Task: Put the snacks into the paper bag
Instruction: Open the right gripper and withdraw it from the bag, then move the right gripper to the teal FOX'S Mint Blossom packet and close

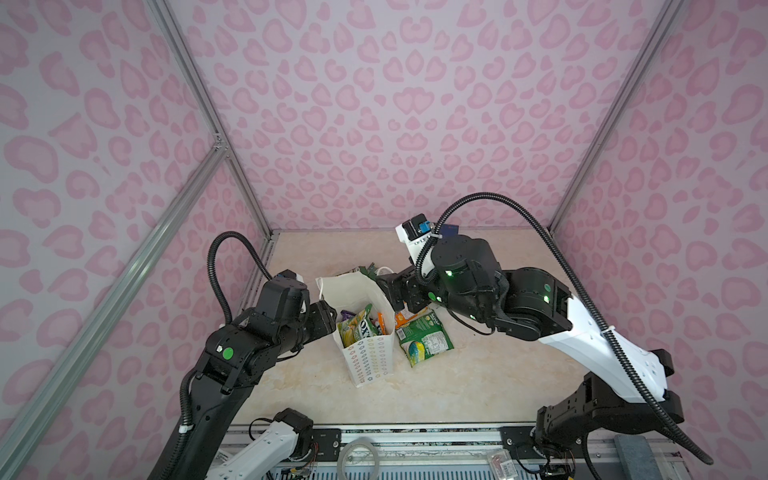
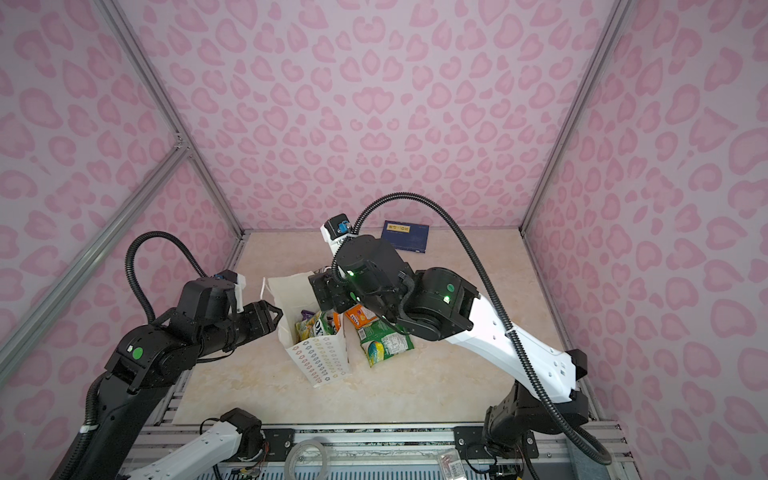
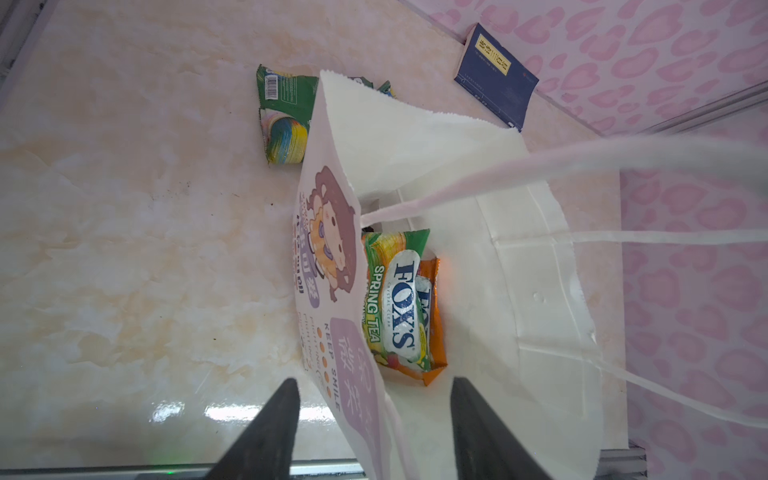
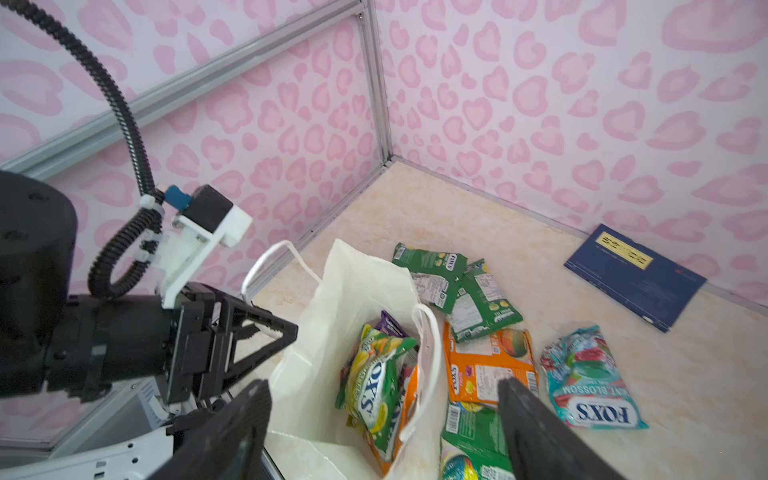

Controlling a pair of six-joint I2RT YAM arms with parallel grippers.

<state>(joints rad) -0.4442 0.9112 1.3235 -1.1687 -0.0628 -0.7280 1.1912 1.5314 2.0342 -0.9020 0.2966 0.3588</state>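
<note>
So the paper bag (image 1: 368, 361) is standing upright around the middle of the worktop (image 1: 478, 382), mouth open. Some of the snacks are inside: a green FOX'S Spring Tea pouch (image 3: 395, 299) up front, an orange pouch (image 3: 435, 320) tucked right behind it, and a bit of a purple pouch (image 4: 390, 325) poking up at the back. In both top views the left pincer (image 3: 374, 380) sits at the bag's left rim, jaws parted a fair way. The printed wall with the cartoon figure (image 3: 332, 237) runs between its two fingers without either one pinching it, so it's got nothing. The right pincer (image 4: 382, 384) hangs over the bag's mouth from the other side, jaws spread really wide and empty too. The rest of the snacks are lying flat on the worktop. There's a second orange pouch (image 4: 486, 365) just beside the bag, and two green pouches (image 4: 432, 270) overlapping each other at its far end. A teal Mint Blossom pouch (image 4: 590, 386) lies next to it on the side away from the bag. A green pouch with a rainbow swirl (image 1: 422, 340) is near the bag's foot. There's also a dark blue card (image 2: 407, 236) over by the back wall, well apart from all that.
</note>
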